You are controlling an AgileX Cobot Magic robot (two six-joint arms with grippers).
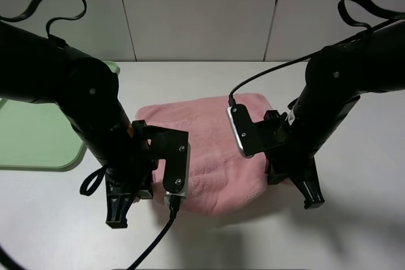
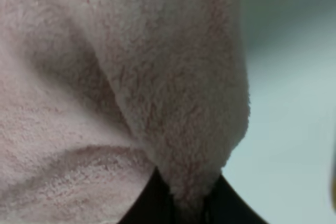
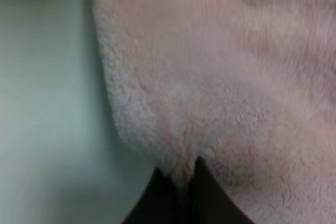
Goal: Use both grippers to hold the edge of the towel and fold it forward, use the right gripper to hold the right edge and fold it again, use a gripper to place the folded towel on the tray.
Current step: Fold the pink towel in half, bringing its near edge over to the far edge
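A pink fluffy towel (image 1: pixel 209 150) lies on the white table in the exterior high view, between my two arms. My left gripper (image 1: pixel 136 195) is at its near left corner and my right gripper (image 1: pixel 288 178) at its near right corner. In the left wrist view the towel (image 2: pixel 157 93) fills the left and middle of the frame and its corner is pinched between the dark fingers (image 2: pixel 142 208). In the right wrist view the towel (image 3: pixel 220 77) hangs from a corner pinched between the dark fingers (image 3: pixel 157 203). A pale green tray (image 1: pixel 31 137) lies at the left.
The white table (image 1: pixel 354 219) extends around the towel. Black cables loop above both arms. A grey panelled wall stands behind the table.
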